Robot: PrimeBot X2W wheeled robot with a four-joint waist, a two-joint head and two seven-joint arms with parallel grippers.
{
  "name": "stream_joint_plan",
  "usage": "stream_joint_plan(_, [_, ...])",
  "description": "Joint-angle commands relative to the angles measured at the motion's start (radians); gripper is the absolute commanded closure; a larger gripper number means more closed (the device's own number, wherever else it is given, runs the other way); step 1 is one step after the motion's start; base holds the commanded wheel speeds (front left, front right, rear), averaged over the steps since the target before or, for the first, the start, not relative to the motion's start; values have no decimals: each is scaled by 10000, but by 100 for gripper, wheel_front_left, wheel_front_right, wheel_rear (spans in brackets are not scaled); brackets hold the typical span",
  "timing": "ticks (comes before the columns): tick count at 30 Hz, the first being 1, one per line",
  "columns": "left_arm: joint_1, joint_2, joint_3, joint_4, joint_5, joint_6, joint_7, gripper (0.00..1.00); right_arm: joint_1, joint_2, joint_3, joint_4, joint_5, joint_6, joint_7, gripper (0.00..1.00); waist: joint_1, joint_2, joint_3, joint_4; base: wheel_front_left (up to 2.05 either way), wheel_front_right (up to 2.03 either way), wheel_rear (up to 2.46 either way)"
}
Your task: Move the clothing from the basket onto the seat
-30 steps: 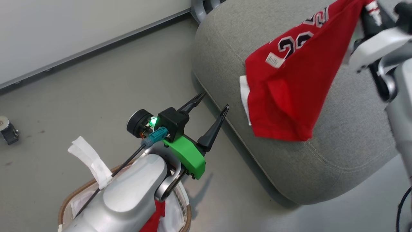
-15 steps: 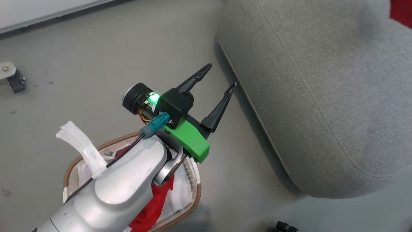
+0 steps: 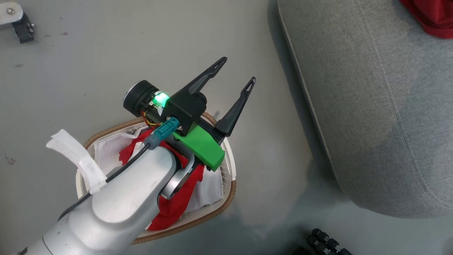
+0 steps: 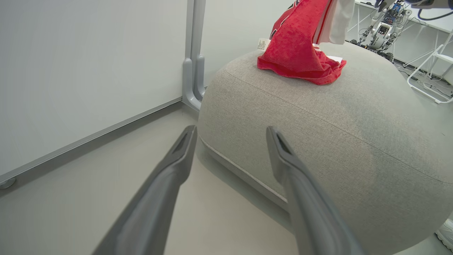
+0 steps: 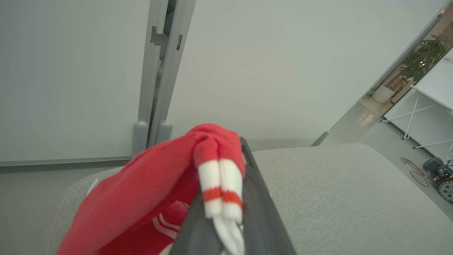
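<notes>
Red jersey (image 3: pixel 177 205), head view: heaped in the woven-rimmed basket (image 3: pixel 230 191) beneath my left gripper (image 3: pixel 237 70), fingers spread, empty. Left wrist: second red garment (image 4: pixel 297 53) draped on the grey seat (image 4: pixel 336 141). Right wrist: right gripper (image 5: pixel 240 148) pinching its striped hem; I'd lower fully before releasing.

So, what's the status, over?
Left gripper open by the basket. Right gripper shut on a jersey, bottom resting on seat. More clothing in basket. Nothing blocking.
</notes>
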Motion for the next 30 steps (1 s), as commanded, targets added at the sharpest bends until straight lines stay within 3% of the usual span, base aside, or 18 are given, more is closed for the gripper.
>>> stream_joint_plan(1, [109,150,103,-57,-117,74,0,0,358,41,-61,231,-78,-14,-95,100,-2,0,217,184,0,0,0])
stream_joint_plan(12, [408,537,303,-274,-328,259,-38,0,1671,-97,-667,1250,-141,-14,-262,99,-2,0,135,32,0,0,0])
stream_joint_plan(14, [446,571,321,-290,-359,284,-64,0,1936,-53,-906,1370,-103,-14,-266,62,-2,0,53,-6,0,0,0])
stream_joint_plan(15, [474,582,323,-290,-369,297,-84,0,2079,13,-998,1347,-95,-14,-270,56,-2,0,-4,-27,0,0,0])
stream_joint_plan(16, [500,589,322,-292,-391,309,-99,0,2205,61,-1065,1307,-64,-14,-272,0,-2,0,-58,-43,0,0,0])
stream_joint_plan(24, [890,566,530,-100,-744,378,-515,0,3772,465,-1280,454,208,-14,-278,0,-2,0,-967,-140,0,0,0])
stream_joint_plan(30, [1316,379,875,143,-1025,452,-901,0,4820,414,-853,-192,468,-14,-279,0,-2,0,-1845,70,0,0,0])
